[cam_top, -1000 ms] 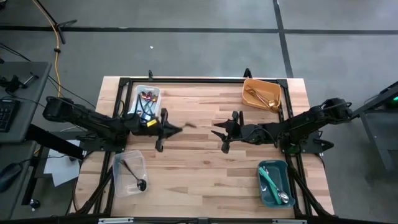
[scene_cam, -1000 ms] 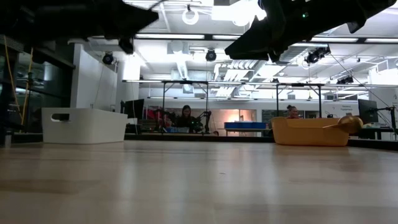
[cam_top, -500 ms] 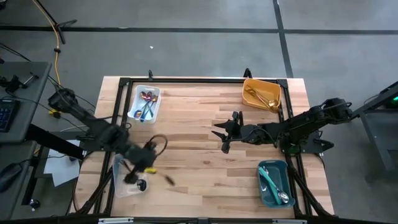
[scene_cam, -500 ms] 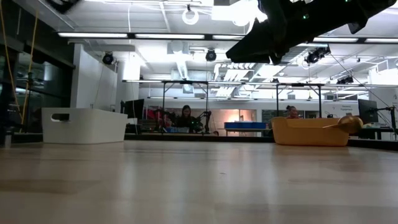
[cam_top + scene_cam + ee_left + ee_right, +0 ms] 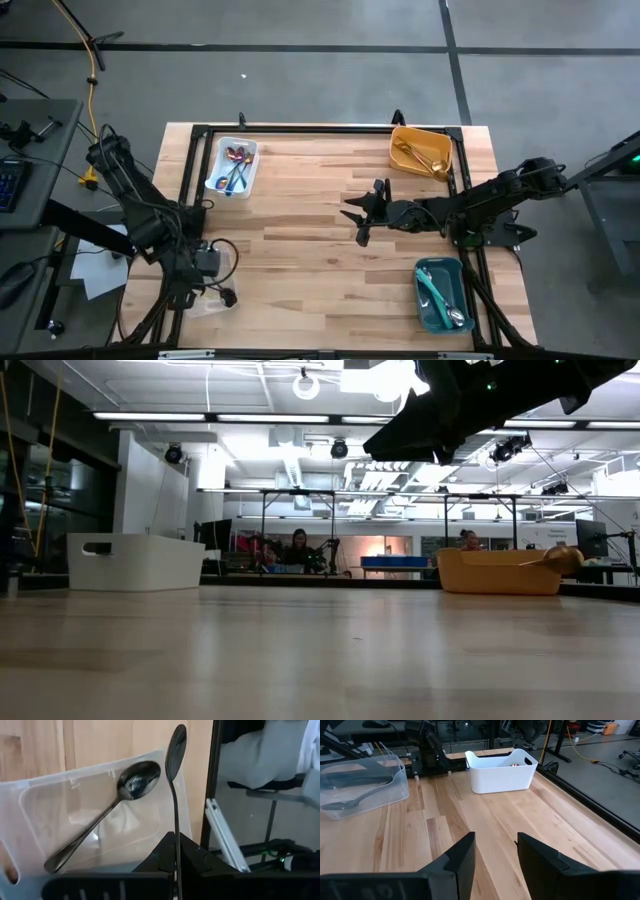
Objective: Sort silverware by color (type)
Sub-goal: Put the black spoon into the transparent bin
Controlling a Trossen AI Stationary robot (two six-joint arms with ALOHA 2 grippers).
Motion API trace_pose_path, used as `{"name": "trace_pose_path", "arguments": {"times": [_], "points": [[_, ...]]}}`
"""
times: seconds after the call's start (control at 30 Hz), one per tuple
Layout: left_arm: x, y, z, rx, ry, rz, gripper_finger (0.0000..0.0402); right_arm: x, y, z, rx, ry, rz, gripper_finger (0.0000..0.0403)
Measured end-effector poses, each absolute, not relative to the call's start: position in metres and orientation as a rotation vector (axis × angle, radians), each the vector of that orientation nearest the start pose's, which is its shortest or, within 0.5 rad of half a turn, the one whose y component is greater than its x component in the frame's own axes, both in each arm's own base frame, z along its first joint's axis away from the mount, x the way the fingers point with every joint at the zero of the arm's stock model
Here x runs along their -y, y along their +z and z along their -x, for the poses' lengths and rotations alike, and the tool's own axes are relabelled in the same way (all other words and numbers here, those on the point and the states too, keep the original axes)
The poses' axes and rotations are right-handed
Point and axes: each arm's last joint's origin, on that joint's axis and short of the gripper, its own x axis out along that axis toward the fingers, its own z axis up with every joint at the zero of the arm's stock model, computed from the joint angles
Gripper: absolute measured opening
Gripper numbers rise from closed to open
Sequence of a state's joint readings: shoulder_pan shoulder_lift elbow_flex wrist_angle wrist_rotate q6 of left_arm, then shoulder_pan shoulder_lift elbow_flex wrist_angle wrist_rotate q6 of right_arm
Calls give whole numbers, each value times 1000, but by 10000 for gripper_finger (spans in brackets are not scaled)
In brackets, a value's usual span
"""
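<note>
The left end effector [image 5: 205, 262] hangs over the clear bin [image 5: 222, 262] at the 8 o'clock corner of the table [image 5: 320, 250]. In the left wrist view its fingers [image 5: 165, 854] are pressed together on the thin handle of a black spoon [image 5: 175, 780], pinching it so that the spoon stands up out of the grip with its bowl edge-on above the bin's far wall. A second black spoon [image 5: 107, 807] lies flat on the floor of the clear bin [image 5: 30, 795], bowl toward the rim and handle slanting back across the base; from overhead the dark shape at the bin's near end [image 5: 228, 296] is probably its bowl, though the arm covers most of it.

The right end effector [image 5: 358, 212] waits near the centre of the table, slightly toward 3 o'clock, its fingers [image 5: 462, 857] spread apart with bare wood between them and nothing held.

The rest of the silverware sits sorted in the other corner bins. The white bin [image 5: 253, 160] at 10 o'clock holds the iridescent spoons [image 5: 233, 165]. The orange bin [image 5: 397, 135] at 2 o'clock holds the gold utensils [image 5: 420, 157]. The teal bin [image 5: 462, 268] at 5 o'clock holds the teal-handled pieces [image 5: 436, 295]. The low view shows the white bin [image 5: 135, 562] and orange bin [image 5: 497, 572] at the far edge, with people seated in the room beyond
</note>
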State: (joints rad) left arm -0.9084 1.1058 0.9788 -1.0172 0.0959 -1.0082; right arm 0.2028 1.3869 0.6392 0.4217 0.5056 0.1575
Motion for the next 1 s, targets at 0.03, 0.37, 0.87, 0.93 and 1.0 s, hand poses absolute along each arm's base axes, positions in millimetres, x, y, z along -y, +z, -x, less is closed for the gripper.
{"name": "trace_pose_path", "arguments": {"times": [0.03, 0.37, 0.87, 0.93, 1.0], "points": [[153, 280, -114, -1384, -252, 360, 0, -43, 211, -277, -282, -323, -41, 140], [138, 288, -102, -1410, -232, 397, 0, -43, 211, -277, -284, -322, -33, 140], [112, 251, -81, -1333, -284, 674, 0, -43, 209, -277, -303, -323, -26, 140], [110, 251, -78, -1323, -303, 679, 0, -43, 209, -277, -303, -323, -28, 140], [107, 252, -75, -1321, -315, 676, 0, -42, 209, -277, -301, -327, -36, 140]]}}
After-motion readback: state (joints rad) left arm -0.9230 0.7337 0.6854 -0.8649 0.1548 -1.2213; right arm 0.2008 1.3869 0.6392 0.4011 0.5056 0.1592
